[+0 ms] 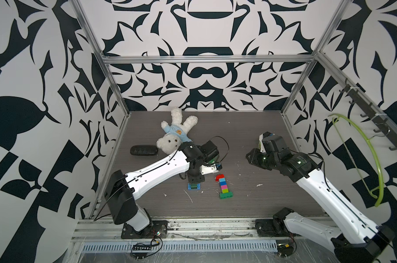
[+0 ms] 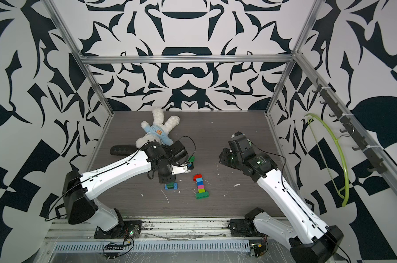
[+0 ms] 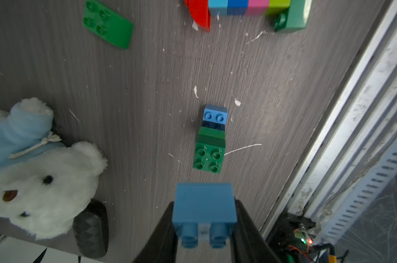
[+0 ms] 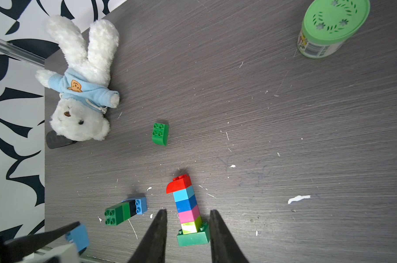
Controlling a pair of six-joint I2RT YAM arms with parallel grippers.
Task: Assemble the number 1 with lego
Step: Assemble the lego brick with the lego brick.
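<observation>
One lego 1 point(image 4: 188, 209), six bricks, red-topped, green-footed; near it one stack point(image 4: 124, 210), one loose green brick point(image 4: 160, 134). The left gripper point(image 3: 204, 205) clamps one blue brick point(image 3: 204, 200); the right gripper point(image 4: 188, 211) gapes, empty.

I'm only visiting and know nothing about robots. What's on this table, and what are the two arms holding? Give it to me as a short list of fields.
left gripper: shut on a blue brick
right gripper: open, holding nothing
number 1: red top, then light blue, blue, pink, lime, green base
small stack: green, black and blue bricks, apart from the number 1
loose brick: green, curved, on its own
other things: teddy bear, black case, green-lidded jar
table: dark grey, wood grain
</observation>
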